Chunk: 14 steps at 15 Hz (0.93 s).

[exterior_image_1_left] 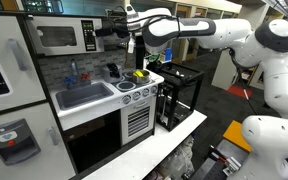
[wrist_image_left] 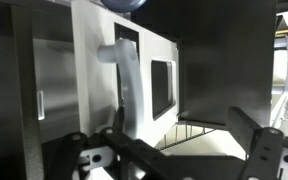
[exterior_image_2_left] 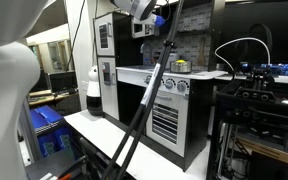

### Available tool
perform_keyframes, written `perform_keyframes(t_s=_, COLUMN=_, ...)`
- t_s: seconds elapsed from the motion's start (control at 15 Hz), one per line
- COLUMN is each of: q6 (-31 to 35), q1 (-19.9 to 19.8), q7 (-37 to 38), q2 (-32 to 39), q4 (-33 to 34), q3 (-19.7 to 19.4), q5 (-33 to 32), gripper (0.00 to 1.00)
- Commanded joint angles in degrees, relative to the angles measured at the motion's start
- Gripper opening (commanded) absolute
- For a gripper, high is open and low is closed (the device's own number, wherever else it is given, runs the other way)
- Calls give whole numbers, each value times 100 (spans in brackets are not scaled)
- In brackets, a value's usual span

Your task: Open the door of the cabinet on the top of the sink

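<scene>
Door (exterior_image_1_left: 54, 38) of the cabinet (exterior_image_1_left: 64, 22) stands partly open in the upper left of an exterior view, above the sink (exterior_image_1_left: 84, 96). Just right of it hangs the gripper (exterior_image_1_left: 109, 32), its fingers (wrist_image_left: 76, 152) spread wide apart.

— What colour is the small boxy microwave-style cabinet (exterior_image_1_left: 64, 37)?
— White. Its rectangular door (exterior_image_1_left: 54, 39) is white-framed around a greyish window, and the keypad panel (exterior_image_1_left: 89, 37) is dark.
— And the rectangular sink basin (exterior_image_1_left: 84, 96)?
— Grey, below a grey brick-patterned backsplash (exterior_image_1_left: 89, 65). The large oven door (exterior_image_1_left: 92, 140) has a black window. The jointed robot arm (exterior_image_1_left: 199, 35) is white.
</scene>
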Motion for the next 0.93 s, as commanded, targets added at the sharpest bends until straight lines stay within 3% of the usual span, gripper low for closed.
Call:
perform_keyframes(t_s=0.0, q6=149, q1=-181, q7=265, q2=129, q4=-427, q3=240, q5=60, gripper=100)
perform_keyframes(t_s=0.53, q6=38, q1=-675, q7=491, q2=278, q4=-843, q3=613, q5=123, gripper=100)
perform_keyframes(t_s=0.87, q6=-240, q1=-1248, q7=492, q2=-162, q4=-1189, q3=1237, q5=204, gripper=100)
